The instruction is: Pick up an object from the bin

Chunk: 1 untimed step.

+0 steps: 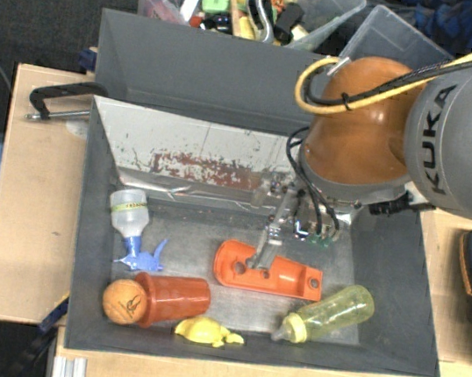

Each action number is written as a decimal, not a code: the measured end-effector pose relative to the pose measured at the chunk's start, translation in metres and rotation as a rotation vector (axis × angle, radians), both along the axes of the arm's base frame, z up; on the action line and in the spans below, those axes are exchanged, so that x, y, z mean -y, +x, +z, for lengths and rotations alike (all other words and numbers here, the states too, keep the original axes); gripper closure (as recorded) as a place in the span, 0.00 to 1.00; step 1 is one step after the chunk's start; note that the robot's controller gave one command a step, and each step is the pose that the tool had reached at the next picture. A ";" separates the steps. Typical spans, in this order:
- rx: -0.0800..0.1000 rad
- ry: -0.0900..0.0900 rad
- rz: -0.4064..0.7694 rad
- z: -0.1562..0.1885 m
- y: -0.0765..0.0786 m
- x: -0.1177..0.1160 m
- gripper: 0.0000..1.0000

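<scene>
The end effector (pixel 260 260) hung directly over the left part of a flat, elongated orange plastic toy (pixel 282 277), at or just above its surface. Whether it was clenched or released could not be told. The toy lay mid-floor in the grey metal bin (pixel 89 249), its long axis running left to right, so a grasp would likely close across its narrow width. A translucent yellow-green plastic bottle (pixel 329 313) lay just right of the toy, nearer the camera.

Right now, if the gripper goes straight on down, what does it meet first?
Probably the flat orange plastic piece in the bin's middle; the gripper seems right above or on it, depth unclear.
</scene>
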State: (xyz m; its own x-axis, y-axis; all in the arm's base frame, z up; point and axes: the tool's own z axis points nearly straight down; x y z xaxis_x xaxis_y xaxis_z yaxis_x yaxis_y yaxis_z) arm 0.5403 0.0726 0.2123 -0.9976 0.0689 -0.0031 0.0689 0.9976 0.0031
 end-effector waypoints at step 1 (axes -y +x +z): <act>0.002 0.001 -0.059 -0.032 -0.004 0.004 0.00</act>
